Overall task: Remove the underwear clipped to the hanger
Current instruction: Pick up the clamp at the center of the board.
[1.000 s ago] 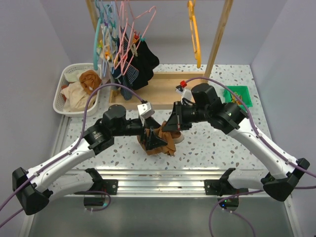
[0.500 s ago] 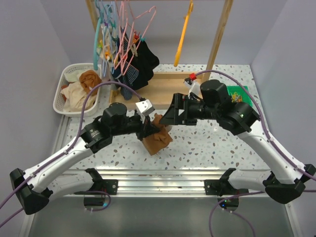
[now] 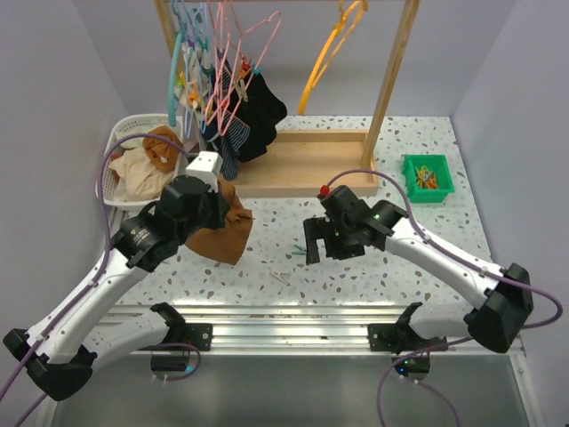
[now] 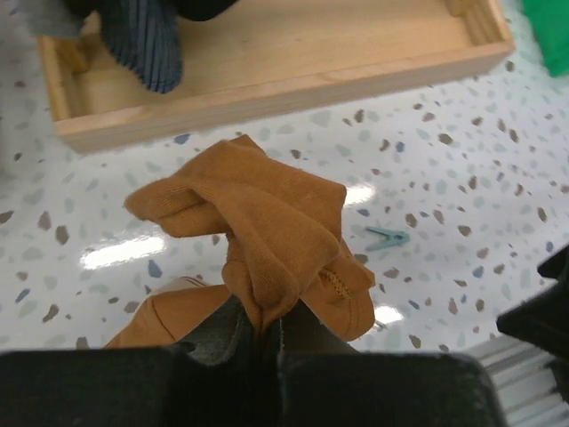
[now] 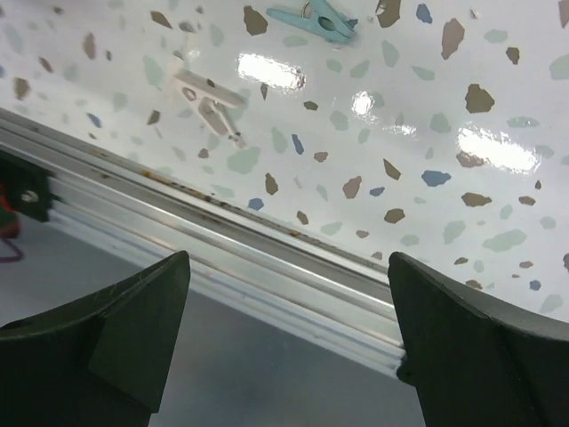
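A black garment (image 3: 262, 111) hangs clipped to a pink hanger (image 3: 233, 76) on the rack at the back left, with a dark blue striped garment (image 3: 229, 142) below it. My left gripper holds the underwear, already off its hanger. My left gripper (image 3: 222, 203) is shut on this orange-brown cloth (image 3: 224, 233) and holds it bunched above the table; in the left wrist view the cloth (image 4: 267, 231) rises out of the pinched jaws of that gripper (image 4: 267, 325). My right gripper (image 3: 316, 242) stands open and holds nothing, low over the table near the front rail (image 5: 293, 258).
A white basket (image 3: 120, 140) of cloths sits at the far left. The wooden rack base (image 3: 302, 165) lies behind. A green bin (image 3: 427, 173) of pegs is at the right. An orange hanger (image 3: 329, 53) hangs tilted. A teal peg (image 3: 298, 252) and a white peg (image 3: 280, 277) lie loose on the table.
The left gripper shut on the orange-brown cloth and carried it left and a little back. The right gripper opened, let go of it and drew back toward the front. The orange hanger swung.
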Motion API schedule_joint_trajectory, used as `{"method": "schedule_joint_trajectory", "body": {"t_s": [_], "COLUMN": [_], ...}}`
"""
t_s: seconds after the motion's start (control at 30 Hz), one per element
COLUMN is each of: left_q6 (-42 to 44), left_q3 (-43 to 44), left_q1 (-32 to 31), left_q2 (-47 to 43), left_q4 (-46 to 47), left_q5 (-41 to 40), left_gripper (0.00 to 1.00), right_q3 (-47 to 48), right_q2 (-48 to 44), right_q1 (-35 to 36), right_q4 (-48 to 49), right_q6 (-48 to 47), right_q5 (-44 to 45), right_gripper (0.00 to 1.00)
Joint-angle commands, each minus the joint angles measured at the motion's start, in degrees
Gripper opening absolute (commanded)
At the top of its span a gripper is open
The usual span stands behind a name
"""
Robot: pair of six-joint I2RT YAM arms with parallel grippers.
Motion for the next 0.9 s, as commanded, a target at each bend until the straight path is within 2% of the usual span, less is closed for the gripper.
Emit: {"method": "schedule_joint_trajectory", "body": {"t_s": [0.0,0.07,0.2,0.27,0.47,0.63,0.77,0.8,0.87], "left_q6": [-2.47,-2.2,-1.33,-0.8,3.15,3.86,3.95,3.78,3.77], "left_q3": [0.36,-0.44,0.09,0.35,1.49,7.63,11.25,11.69,12.48], "left_q1": [8.26,11.78,16.52,21.18,36.03,38.42,38.95,38.86,38.95], "left_q2": [0.67,0.32,0.67,0.84,5.67,9.19,10.78,10.95,11.13], "left_q4": [-4.19,-3.48,-3.83,-2.43,2.93,3.37,2.58,2.32,2.06], "left_q5": [1.19,2.78,0.86,1.46,14.02,14.65,14.39,14.3,14.21], "left_gripper": [0.0,0.0,0.0,0.0,0.0,0.0,0.0,0.0,0.0], "right_q3": [1.75,2.8,4.12,5.44,9.65,12.55,14.05,14.23,13.79], "right_q2": [2.73,5.98,11.95,16.26,26.11,32.53,36.75,37.19,38.16], "right_q1": [2.33,2.86,3.13,3.13,3.39,3.39,3.39,3.39,3.39], "right_q4": [5.51,6.65,10.25,11.04,12.36,13.51,13.86,14.3,14.83], "right_q6": [-9.12,-13.59,-20.11,-23.44,-30.21,-33.39,-33.92,-33.92,-33.66], "right_q5": [3.37,3.55,4.6,5.56,7.77,6.81,4.0,3.82,3.9], "right_gripper": [0.96,0.96,0.9,0.83,0.82,0.8,0.71,0.66,0.64]}}
